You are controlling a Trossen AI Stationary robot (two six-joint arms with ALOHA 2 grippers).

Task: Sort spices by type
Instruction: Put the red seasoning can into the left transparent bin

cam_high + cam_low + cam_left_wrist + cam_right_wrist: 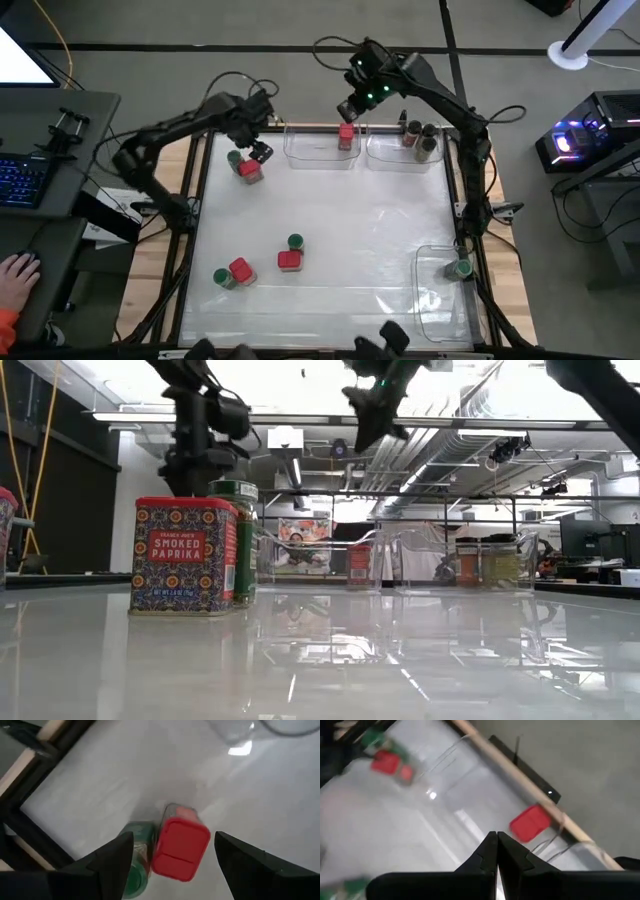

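Overhead, the left gripper [256, 150] hangs near the table's far left part, fingers spread and grasping nothing. Directly beneath it stand a red-capped spice jar [250, 171] and a green-capped jar [236, 159], touching side by side; in the left wrist view the red square cap [180, 848] lies between the two dark fingers [112, 865], with the green jar [137, 860] against the inner side of one finger. No finger contact with either jar can be confirmed.

The right gripper [347, 108] hovers over the far edge of the table, just above a clear plastic bin [320, 150]. Its fingers [496, 851] are pressed together and empty. Below and slightly ahead of it, a red-capped jar [347, 137] sits inside that bin, against the far wall. To the side of this gripper, a second clear bin [405, 152] holds two dark-capped jars [420, 140].

Well away from both grippers, toward the near half of the table, stand four more jars: a green-capped one [295, 242] touching a red-capped one [289, 261], and a red-capped jar [240, 271] beside a green-capped jar [223, 278]. A third clear bin [440, 290] at the near right corner contains one green-capped jar [461, 268].

At table level, a tin labelled smoked paprika [184, 555] stands in front of a green-capped jar [238, 540].
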